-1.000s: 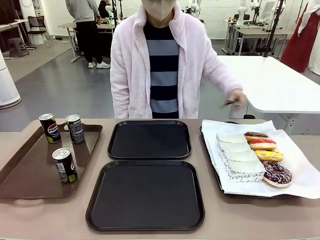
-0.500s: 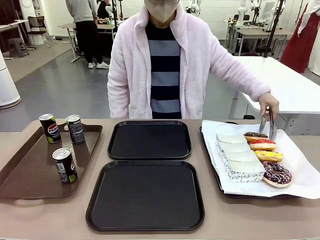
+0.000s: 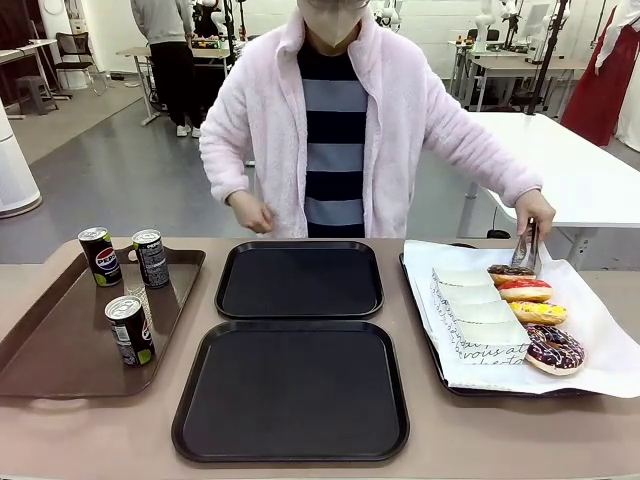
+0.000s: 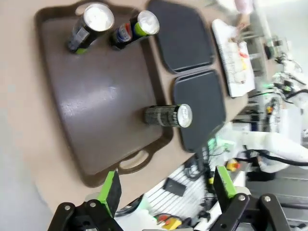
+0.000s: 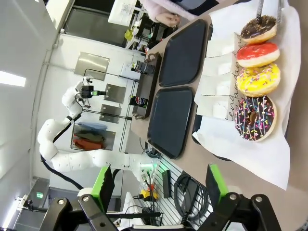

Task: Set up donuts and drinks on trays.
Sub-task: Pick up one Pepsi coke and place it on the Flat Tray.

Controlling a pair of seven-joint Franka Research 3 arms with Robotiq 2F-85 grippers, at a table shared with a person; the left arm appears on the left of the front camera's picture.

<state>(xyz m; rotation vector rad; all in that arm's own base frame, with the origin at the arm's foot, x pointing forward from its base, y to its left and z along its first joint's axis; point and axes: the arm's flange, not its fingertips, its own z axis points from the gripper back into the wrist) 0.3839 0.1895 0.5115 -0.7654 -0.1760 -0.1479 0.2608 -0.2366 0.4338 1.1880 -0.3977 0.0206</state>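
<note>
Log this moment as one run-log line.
left gripper: open, facing brown tray | right gripper: open, facing donuts | person's hand: tongs at far donut | cans: on brown tray | black trays: unloaded

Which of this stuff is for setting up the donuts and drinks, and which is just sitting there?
For the job: near matte black square tray; far matte black square tray; four iced ring donuts; three slim black soda cans; metal tongs.
Just lying about: brown rectangular plastic tray under the cans; white paper sheet under the donuts; white table behind.
</note>
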